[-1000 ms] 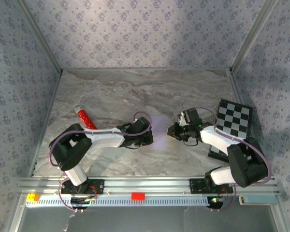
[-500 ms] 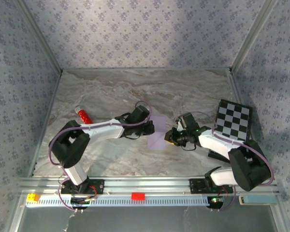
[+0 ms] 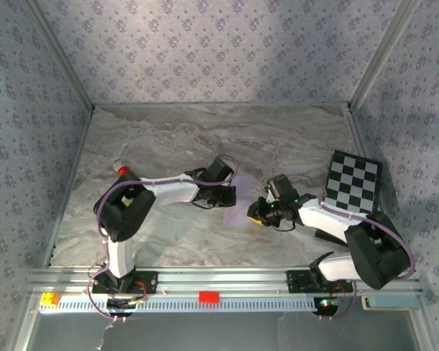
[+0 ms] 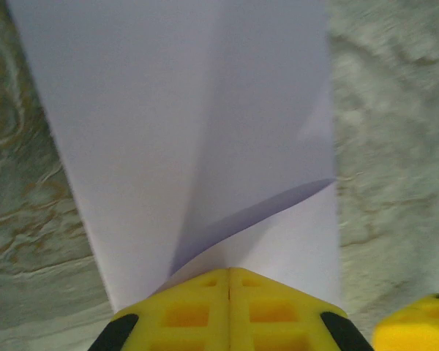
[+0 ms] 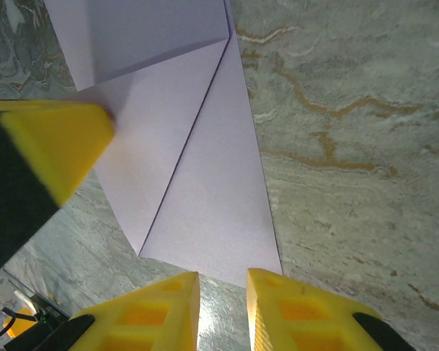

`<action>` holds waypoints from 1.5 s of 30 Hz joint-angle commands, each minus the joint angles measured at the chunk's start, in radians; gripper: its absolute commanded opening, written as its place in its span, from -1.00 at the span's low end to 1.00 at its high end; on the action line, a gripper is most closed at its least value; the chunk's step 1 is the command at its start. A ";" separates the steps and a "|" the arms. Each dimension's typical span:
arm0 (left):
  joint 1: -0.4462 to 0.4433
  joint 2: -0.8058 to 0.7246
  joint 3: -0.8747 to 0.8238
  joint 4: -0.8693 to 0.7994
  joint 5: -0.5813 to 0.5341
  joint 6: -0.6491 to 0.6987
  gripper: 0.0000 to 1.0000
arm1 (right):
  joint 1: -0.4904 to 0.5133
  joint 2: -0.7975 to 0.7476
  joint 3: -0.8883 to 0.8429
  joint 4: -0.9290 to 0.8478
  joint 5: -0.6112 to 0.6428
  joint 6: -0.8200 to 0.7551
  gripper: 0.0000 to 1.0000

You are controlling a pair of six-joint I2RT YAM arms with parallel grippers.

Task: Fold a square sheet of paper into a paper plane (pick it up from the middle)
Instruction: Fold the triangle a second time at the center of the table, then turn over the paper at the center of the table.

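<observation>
The thin pale lilac square sheet of paper point(image 3: 238, 208), partly folded, lay mid-way across the grey marbled surface point(image 3: 168, 139), nearer its near edge. Left fingers point(image 4: 186, 314) were pressed together, on top of its folded flap; right fingers point(image 5: 293, 311) stood slightly spread at its border.

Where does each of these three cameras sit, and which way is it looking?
Top external: above and behind the robot, looking down on table, paper, left gripper and right gripper.
Left wrist: behind the left gripper's closed fingers, facing the paper.
Right wrist: behind the right gripper's parted fingers, facing down at the paper.
Shared: the paper.
</observation>
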 commanded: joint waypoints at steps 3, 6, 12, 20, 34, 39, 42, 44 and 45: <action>-0.012 0.013 -0.044 -0.042 -0.036 -0.097 -0.91 | 0.010 -0.006 -0.002 -0.056 0.015 0.038 -0.51; -0.030 0.013 -0.071 -0.028 -0.048 -0.161 -0.92 | 0.012 -0.008 -0.005 -0.057 0.011 0.038 -0.49; -0.091 0.009 -0.080 -0.038 -0.106 -0.265 -0.93 | 0.012 -0.007 0.001 -0.082 0.028 0.037 -0.40; -0.109 -0.055 -0.084 -0.015 -0.168 -0.256 -0.85 | 0.011 -0.005 0.006 -0.050 0.022 0.003 -0.49; -0.096 -0.102 -0.082 0.021 -0.142 -0.123 -0.76 | 0.010 -0.026 -0.001 -0.093 0.016 -0.022 -0.43; -0.074 -0.126 -0.126 0.090 -0.080 -0.098 -0.72 | 0.012 -0.034 0.006 -0.110 0.017 -0.032 -0.40; -0.065 -0.132 -0.135 0.095 -0.056 -0.083 -0.71 | 0.015 -0.029 0.008 -0.097 0.004 -0.032 -0.39; -0.063 -0.134 -0.140 0.089 -0.059 -0.079 -0.71 | 0.020 -0.022 0.010 -0.090 -0.003 -0.032 -0.39; -0.062 -0.133 -0.141 0.087 -0.063 -0.080 -0.71 | 0.022 -0.019 0.011 -0.085 -0.005 -0.032 -0.37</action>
